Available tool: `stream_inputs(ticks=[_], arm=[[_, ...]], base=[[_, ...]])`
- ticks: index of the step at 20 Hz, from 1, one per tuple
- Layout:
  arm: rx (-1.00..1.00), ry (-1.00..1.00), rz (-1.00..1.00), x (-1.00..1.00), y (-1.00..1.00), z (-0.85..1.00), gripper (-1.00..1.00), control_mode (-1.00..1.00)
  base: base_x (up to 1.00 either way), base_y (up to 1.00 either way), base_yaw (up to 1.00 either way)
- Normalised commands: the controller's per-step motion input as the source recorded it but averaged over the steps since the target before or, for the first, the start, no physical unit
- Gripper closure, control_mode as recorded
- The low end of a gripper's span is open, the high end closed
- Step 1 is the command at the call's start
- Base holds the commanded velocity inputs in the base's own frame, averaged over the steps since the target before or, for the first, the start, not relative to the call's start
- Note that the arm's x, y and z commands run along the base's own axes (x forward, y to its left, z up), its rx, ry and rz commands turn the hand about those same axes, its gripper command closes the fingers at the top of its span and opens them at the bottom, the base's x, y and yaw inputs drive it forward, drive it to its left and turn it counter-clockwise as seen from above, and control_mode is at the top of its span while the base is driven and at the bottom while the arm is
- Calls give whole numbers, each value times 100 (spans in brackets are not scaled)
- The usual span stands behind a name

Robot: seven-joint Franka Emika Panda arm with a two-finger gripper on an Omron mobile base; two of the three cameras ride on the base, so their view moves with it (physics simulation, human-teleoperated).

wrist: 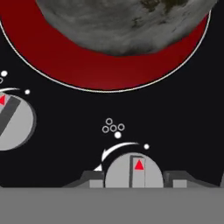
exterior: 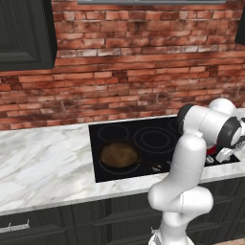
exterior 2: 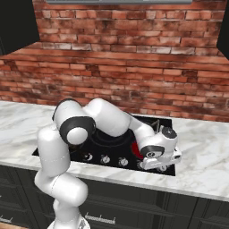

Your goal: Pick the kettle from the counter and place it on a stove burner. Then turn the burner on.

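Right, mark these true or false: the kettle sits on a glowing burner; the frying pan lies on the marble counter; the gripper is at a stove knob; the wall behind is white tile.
1. The kettle sits on a burner glowing red. True.
2. The frying pan lies on the marble counter. False: it rests on the black cooktop, over a dark burner.
3. The gripper is at a stove knob, a fingertip on each side. True.
4. The wall behind is white tile. False: it is red brick wall.
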Motion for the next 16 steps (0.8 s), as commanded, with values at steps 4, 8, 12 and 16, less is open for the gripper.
stream_inputs(ticks=[4, 8, 12, 16], arm=[[0, 0, 34, -28, 0, -11, 100, -100], [0, 0, 33, -20, 0, -8, 100, -100], [0, 0, 26, -6, 0, -4, 100, -100], [0, 0, 0, 0, 0, 0, -100, -100]], base=[[0, 0, 0], [0, 0, 0], [0, 0, 0], [0, 0, 0]])
